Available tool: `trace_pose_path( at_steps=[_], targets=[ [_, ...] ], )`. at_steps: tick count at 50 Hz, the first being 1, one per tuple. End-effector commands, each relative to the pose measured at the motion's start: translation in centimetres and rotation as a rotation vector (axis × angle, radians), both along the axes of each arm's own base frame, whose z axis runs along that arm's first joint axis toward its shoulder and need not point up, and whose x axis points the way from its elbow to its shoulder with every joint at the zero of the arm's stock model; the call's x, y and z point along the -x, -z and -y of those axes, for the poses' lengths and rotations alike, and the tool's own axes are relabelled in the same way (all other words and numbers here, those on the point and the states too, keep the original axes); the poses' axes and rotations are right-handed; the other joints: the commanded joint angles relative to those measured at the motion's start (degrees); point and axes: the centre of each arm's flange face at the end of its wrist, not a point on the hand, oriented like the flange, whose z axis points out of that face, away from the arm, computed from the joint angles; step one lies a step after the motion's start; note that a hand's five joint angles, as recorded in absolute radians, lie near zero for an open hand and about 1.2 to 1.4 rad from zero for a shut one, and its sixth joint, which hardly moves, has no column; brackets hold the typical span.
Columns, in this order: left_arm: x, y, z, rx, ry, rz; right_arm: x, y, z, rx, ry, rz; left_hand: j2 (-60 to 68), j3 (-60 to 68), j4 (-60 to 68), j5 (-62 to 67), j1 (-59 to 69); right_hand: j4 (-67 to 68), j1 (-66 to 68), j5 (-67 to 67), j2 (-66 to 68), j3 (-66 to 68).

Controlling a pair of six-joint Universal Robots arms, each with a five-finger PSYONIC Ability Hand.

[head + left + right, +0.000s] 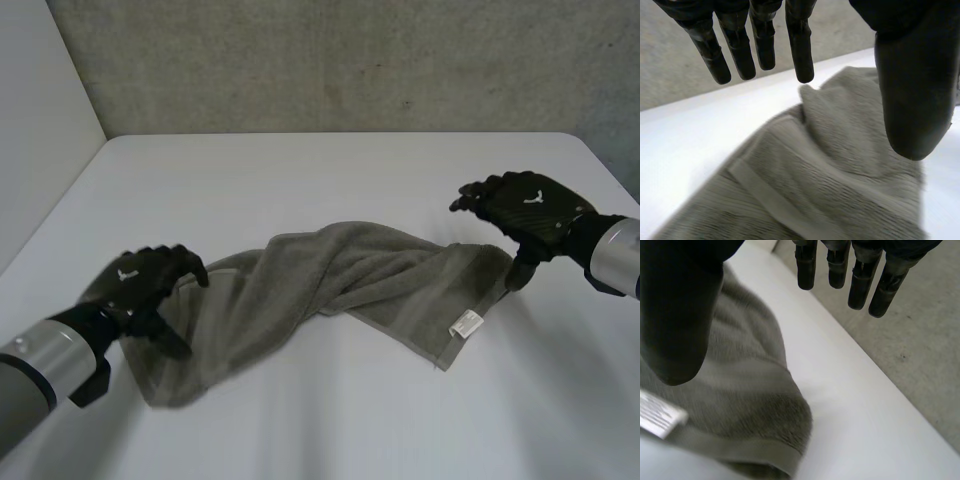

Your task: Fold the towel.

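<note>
A grey-green towel (330,275) lies bunched and twisted in a long strip across the white table (350,170), running from near left to right. My left hand (145,280) hovers over its left end, open, with straight fingers (800,45) and thumb (915,90) spread above the cloth (840,165) and holding nothing. Open as well, my right hand (525,205) hangs just above the towel's right end. Its fingers (860,280) are straight and its thumb (680,315) is off the cloth (740,390). A white label (464,324) shows at the right end's hem (657,415).
A grey concrete wall (350,60) stands behind the table's far edge, and a pale panel (40,120) closes off the left side. Bare table top lies beyond and in front of the towel. The table's right edge (610,165) runs close to my right arm.
</note>
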Motion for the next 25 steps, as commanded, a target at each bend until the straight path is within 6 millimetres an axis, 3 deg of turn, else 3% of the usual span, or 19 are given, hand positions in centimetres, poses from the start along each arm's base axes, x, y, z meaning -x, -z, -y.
trace_pose_path(
  at_steps=[1,7,13,25],
  targets=[
    [-1.3,-1.2,2.2,0.047,-0.057,-0.004,-0.1,-1.0,-2.1,-0.129,0.091,0.146,-3.35,-3.74,-3.62,-0.84,-3.01,-2.13,-0.89,-0.62,-1.38,-1.32],
    [-1.5,-1.8,3.9,0.076,-0.068,-0.008,-1.2,0.9,-5.6,-0.234,0.093,0.144,-2.17,-2.56,-2.44,0.34,-1.83,4.42,5.66,5.94,5.17,5.24],
    [-0.7,0.7,5.3,-0.006,-0.048,0.002,-1.8,3.5,-8.3,-0.279,0.105,0.096,-1.0,-1.38,-1.27,1.52,-0.66,6.97,8.21,8.48,7.72,7.78],
    [1.7,4.5,8.9,-0.068,-0.037,0.036,-2.1,6.8,-9.7,-0.256,0.084,0.062,1.36,0.97,1.09,3.87,1.7,6.97,8.21,8.48,7.72,7.78]
  ],
)
